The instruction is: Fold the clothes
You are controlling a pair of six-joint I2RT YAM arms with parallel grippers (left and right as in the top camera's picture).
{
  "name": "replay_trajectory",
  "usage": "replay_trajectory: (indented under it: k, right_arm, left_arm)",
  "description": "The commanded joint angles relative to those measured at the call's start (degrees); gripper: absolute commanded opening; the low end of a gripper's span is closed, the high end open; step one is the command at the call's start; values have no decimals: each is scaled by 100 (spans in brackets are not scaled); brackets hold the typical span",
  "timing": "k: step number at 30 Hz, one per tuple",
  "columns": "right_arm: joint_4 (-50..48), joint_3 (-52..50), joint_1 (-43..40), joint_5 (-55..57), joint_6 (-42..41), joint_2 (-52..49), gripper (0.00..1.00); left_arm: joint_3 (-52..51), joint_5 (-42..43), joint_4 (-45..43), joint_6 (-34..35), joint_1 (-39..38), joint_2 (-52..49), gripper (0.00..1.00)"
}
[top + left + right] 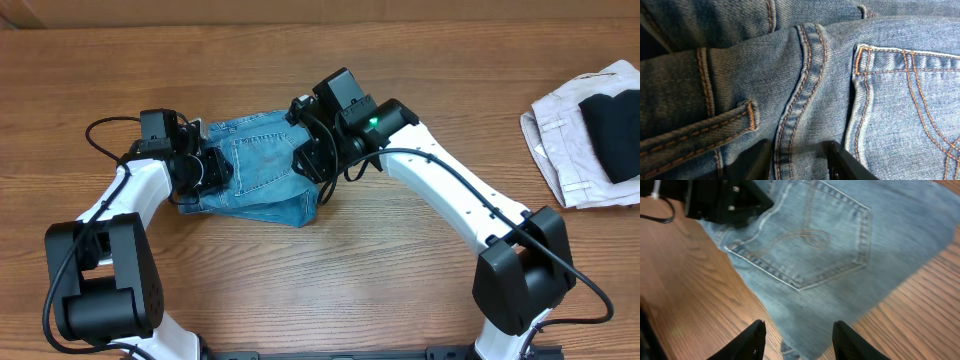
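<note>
Your jeans sit folded small on the table between both arms, likely heavy, floppy, grippy denim, so pinch stacked edges or seams; right gripper spread empty over an edge, left gripper half-spread astride a seam, hold unclear.

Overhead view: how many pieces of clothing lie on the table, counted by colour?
light-blue jeans: 1
off-white garment: 1
black garment: 1
Total: 3
</note>
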State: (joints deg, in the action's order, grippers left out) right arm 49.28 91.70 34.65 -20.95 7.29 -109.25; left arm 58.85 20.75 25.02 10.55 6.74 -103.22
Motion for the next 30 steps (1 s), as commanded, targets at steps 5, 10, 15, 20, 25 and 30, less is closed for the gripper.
replay_trajectory:
  k: [5, 10, 15, 20, 25, 30]
  right_arm:
    - [44, -175, 52, -498, 140, -664, 46]
    - [758, -175, 46, -385, 216, -1274, 47]
    - [1005, -175, -85, 256, 168, -1620, 47]
    - [918, -175, -260, 739, 168, -1709, 46]
    - [1086, -175, -321, 1113, 153, -1709, 46]
    - [1182, -175, -323, 1106, 151, -1709, 46]
  left_arm:
    - [28, -170, 63, 63, -17, -140, 41]
    - [28, -192, 87, 61, -17, -140, 41]
    - [28, -205, 87, 61, -11, -140, 41]
    - [28, -468, 155, 59, -11, -140, 41]
    - [28, -855, 136, 59, -11, -140, 41]
    - [28, -979, -39, 59, -11, -140, 41]
